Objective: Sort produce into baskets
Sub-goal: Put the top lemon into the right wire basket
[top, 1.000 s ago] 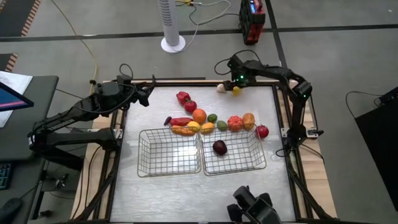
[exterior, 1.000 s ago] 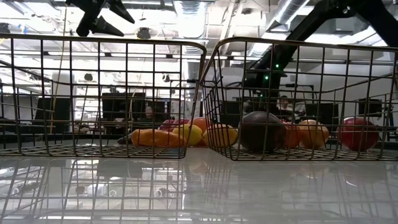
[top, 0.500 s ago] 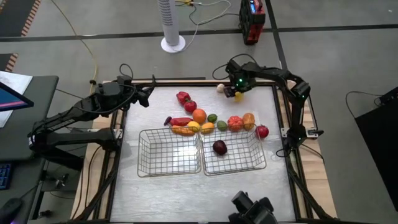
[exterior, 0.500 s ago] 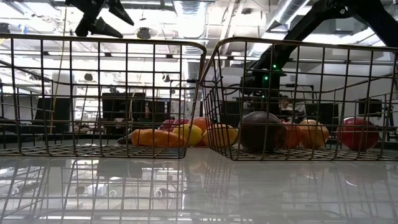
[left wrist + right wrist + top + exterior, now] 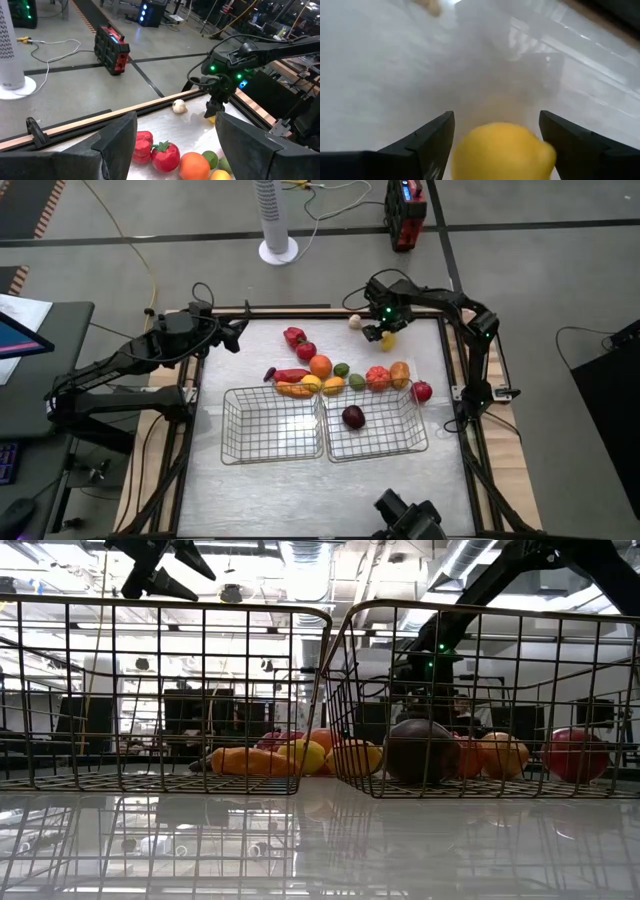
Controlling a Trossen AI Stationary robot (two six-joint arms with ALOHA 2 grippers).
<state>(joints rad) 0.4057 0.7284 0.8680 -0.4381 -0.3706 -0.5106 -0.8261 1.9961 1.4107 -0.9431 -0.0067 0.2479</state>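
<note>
Baskets sit side by side low-centre in the high view: left basket (image 5: 272, 423) with no produce in it, right basket (image 5: 375, 423) with one dark maroon fruit (image 5: 353, 417) inside. Just above them, a row of produce on the table (image 5: 300, 480): orange (image 5: 320, 366), lime (image 5: 341, 370), red apple (image 5: 421, 391) just beside the right basket's upper right corner, two red pieces (image 5: 299, 343) above the row. Further up, right gripper (image 5: 380, 332) at upper centre-right, fingers either side of a yellow lemon (image 5: 502, 151); firm grip or not, can't tell. Whitish piece (image 5: 354, 322) just left of it. Left gripper (image 5: 238, 336) waits at upper left, fingers apart, nothing between them.
</note>
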